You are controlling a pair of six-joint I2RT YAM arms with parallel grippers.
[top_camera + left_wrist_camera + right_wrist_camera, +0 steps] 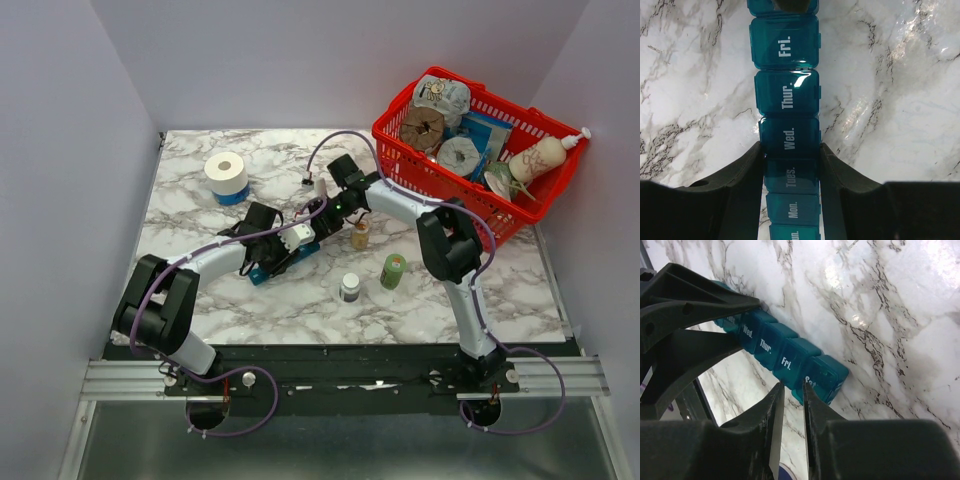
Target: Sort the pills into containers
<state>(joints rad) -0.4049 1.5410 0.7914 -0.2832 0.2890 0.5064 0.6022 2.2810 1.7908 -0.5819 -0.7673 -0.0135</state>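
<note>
The blue pill-organiser strip lies on the marble table with all visible lids shut, marked by day. My left gripper is shut on it, its fingers pressed against both long sides at the Wed and Tues compartments. My right gripper has its jaws a narrow gap apart, tips at the near edge of the strip where Fri meets Sat, with nothing held. In the top view both grippers, left and right, meet over the strip. The clear tan-capped bottle of pills stands just right of them.
A white bottle with a white cap and a green bottle stand nearer the front. A toilet roll sits at the back left. A red wire basket full of items fills the back right corner.
</note>
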